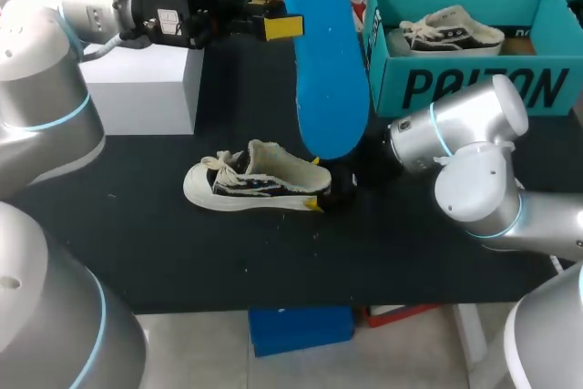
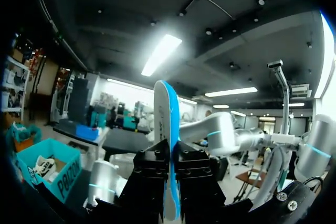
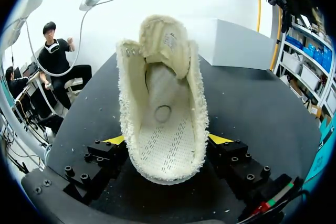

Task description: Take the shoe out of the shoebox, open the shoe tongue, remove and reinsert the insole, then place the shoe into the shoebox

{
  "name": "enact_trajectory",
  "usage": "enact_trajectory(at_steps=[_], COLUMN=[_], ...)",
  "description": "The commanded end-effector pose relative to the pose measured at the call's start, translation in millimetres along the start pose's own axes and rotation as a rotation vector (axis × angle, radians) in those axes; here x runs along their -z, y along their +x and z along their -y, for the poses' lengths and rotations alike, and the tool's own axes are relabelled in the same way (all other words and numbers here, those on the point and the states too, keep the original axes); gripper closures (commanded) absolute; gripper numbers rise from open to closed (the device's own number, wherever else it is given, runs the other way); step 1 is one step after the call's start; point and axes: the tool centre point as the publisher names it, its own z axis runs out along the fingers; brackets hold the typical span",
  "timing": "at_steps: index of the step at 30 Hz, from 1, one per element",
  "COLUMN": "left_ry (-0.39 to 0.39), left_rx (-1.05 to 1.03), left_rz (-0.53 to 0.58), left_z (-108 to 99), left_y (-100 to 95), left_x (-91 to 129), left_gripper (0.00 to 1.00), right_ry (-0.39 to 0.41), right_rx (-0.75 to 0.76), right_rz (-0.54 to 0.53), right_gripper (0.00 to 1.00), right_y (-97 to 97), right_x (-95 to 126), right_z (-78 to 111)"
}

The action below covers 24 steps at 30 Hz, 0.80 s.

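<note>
– Closest in, what has the right tool [image 3: 167,140] got?

– It's clamped on the heel of the shoe [image 3: 163,103], with a yellow-tipped finger pressed against each side. The shoe rests on the black desk [image 1: 182,252], toe pointing away from that tool. Its tongue is pulled back and the stitched footbed shows.

– And the insole?

– The blue insole [image 1: 323,61] is up in the air. The left tool [image 1: 273,26] pinches it tight near one end, and the rest hangs down well above the desk, over the shoe's heel end.

– Where's the shoebox?

– The teal shoebox [image 1: 474,84] stands open at the far right of the desk, with a second shoe [image 1: 451,32] lying inside. At the far left there's a white box [image 1: 141,88].
</note>
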Motion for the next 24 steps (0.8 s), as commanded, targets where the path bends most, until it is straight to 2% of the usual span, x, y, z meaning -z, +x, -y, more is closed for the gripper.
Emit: enact_trajectory(at_steps=[1, 2, 9, 17, 24], left_ry=[0.000, 0.000, 0.000, 0.000, 0.000], left_rx=[-0.001, -0.001, -0.001, -0.001, -0.001], left_rz=[0.005, 0.005, 0.005, 0.005, 0.005], left_z=[-1.1, -1.1, -1.1, -1.1, -1.1], left_y=[1.7, 1.7, 1.7, 1.7, 1.7], left_x=[-0.3, -0.3, -0.3, -0.3, -0.3], left_gripper=[1.00, 1.00, 1.00, 1.00, 1.00], right_ry=[0.020, 0.036, 0.144, 0.299, 0.494], right_rx=[0.003, 0.003, 0.020, 0.017, 0.008], right_rz=[-0.001, 0.001, -0.007, -0.053, -0.062], right_gripper=[0.67, 0.00, 0.00, 0.00, 0.00], right_y=[-0.2, -0.5, -2.1, 2.0, 8.9], right_x=[1.4, 4.4, 23.1, 27.9, 23.9], right_z=[1.3, -1.0, -14.7, -28.8, -38.7])
